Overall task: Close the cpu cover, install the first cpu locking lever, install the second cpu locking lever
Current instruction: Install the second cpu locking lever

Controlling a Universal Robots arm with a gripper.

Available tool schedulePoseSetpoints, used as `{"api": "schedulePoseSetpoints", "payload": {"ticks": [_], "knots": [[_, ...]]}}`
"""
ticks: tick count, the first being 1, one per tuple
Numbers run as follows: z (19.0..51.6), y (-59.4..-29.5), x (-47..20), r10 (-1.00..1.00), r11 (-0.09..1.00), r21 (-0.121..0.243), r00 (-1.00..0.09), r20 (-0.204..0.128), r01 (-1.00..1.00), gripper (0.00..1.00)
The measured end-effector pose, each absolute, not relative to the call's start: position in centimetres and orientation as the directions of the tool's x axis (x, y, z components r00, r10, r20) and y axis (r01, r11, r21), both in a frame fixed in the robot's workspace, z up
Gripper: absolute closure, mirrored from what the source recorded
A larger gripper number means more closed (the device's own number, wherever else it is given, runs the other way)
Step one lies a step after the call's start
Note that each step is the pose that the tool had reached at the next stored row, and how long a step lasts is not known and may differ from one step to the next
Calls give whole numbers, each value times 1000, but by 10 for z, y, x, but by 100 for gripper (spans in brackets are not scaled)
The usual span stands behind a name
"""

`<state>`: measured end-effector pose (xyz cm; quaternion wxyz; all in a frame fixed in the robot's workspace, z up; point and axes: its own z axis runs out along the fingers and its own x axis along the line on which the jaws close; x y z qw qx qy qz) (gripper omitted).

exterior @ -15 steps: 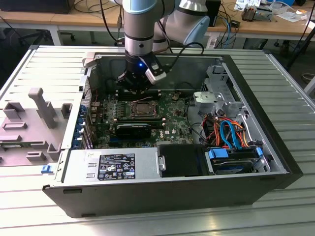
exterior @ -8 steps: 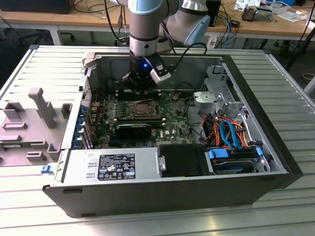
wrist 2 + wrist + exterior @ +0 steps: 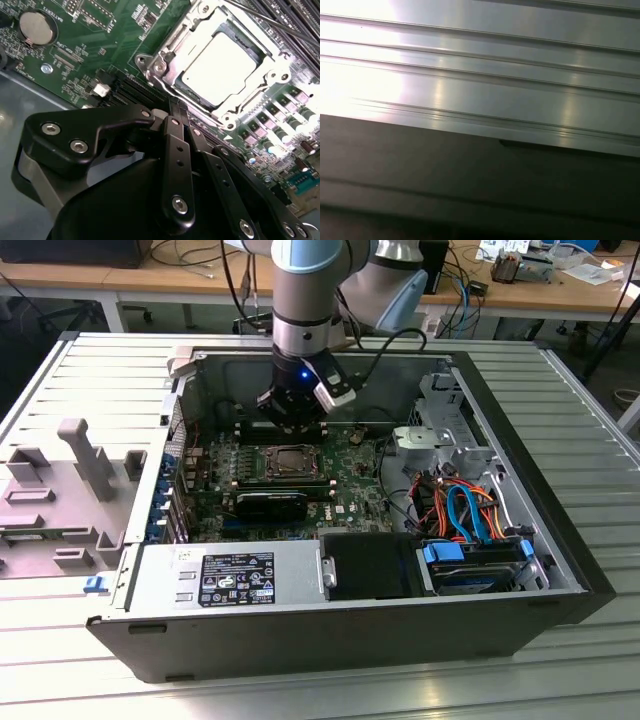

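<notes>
The cpu cover point(image 3: 272, 464) is a small silvery frame on the green board point(image 3: 355, 475) inside the open computer case. In the second wrist view the cpu cover point(image 3: 175, 47) lies flat around the pale square chip point(image 3: 220, 65). My gripper point(image 3: 293, 432) hangs straight down over the socket's far edge. Its black fingers point(image 3: 176, 145) are pressed together side by side, and their tips end at the cover's rim. My gripper point(image 3: 181, 112) is shut, with nothing visible between the fingers. A thin metal rod point(image 3: 280, 25) runs along one side of the socket.
A black oblong block point(image 3: 272, 505) sits in front of the socket and a grey labelled power-supply box point(image 3: 230, 580) at the case's front. Orange and blue cables point(image 3: 465, 505) and drives point(image 3: 480, 565) fill the exterior view's right. A grey plastic shroud point(image 3: 60, 480) lies on the ribbed table point(image 3: 480, 65).
</notes>
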<state>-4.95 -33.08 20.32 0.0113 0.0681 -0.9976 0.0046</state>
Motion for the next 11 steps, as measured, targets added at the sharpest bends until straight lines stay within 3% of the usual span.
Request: {"api": "schedulePoseSetpoints", "payload": {"ticks": [11], "knots": [[212,-330,-45,-138,990,-5,-990,22,-138,89]]}}
